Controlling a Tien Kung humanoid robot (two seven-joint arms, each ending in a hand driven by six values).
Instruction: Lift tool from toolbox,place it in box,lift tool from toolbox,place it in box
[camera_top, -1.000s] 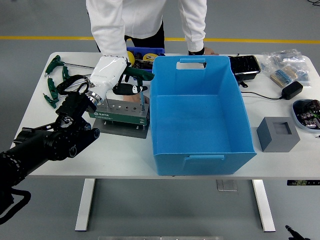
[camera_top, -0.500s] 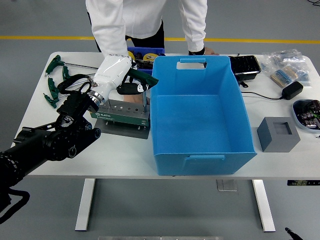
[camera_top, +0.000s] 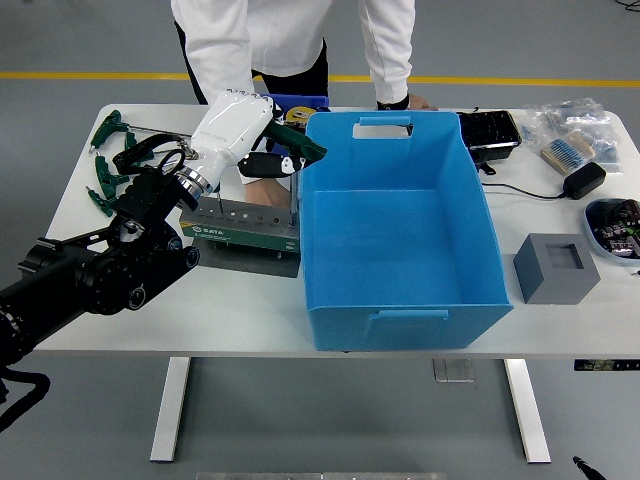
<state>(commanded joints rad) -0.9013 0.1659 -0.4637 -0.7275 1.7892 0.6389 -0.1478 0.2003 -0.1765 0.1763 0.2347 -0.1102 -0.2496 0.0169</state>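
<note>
One left hand (camera_top: 248, 150) is clamping its curled fingers on one green-handled tool (camera_top: 293, 153), holding it above the green toolbox (camera_top: 243, 224) with the shaft pointing down toward the toolbox's right end. One big blue box (camera_top: 400, 230) is sitting just right of the toolbox, its left wall close beside the tool. Left of the toolbox, several more green-handled tools (camera_top: 103, 165) are lying on the white table (camera_top: 250, 300), while behind it one person (camera_top: 290, 40) in white sleeves is resting one hand (camera_top: 408, 101) at the table's far edge.
</note>
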